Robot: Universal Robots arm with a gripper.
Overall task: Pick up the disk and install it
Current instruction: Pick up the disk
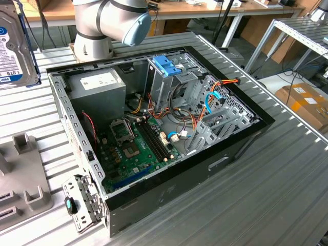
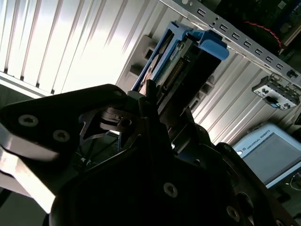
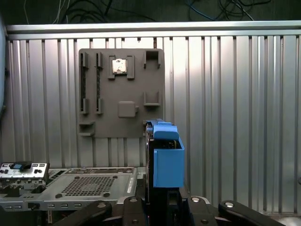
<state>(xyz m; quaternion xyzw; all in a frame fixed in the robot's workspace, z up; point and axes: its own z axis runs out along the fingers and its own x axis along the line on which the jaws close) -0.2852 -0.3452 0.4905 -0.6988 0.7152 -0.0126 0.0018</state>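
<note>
the gripper [image 2: 157,106] is closed on the disk [image 2: 186,61]. in the second wrist view its dark jaws are pressed against one end of the drive, and the rest of the drive juts out beyond them with its light-blue carrier rail at the far end. in the first wrist view the disk [image 3: 167,162] rises edge-on from between the jaws of the gripper [image 3: 162,202], blue rail toward the camera. the ribbed metal table [image 3: 235,117] and the grey fixture tray [image 3: 120,94] lie beyond it.

in the exterior view the disk [image 1: 14,46] is at the exterior view's left edge, label face showing. it is clear of the table [image 1: 277,195] and outside the open computer case [image 1: 169,189], on the exterior view's left of the case. it touches neither the case nor the grey fixture tray [image 1: 20,174].

the arm [image 1: 110,20] shows its base and a joint with a pale blue cap behind the far wall of the case. the blue-handled drive cage [image 1: 166,64] stands upright inside the case.
</note>
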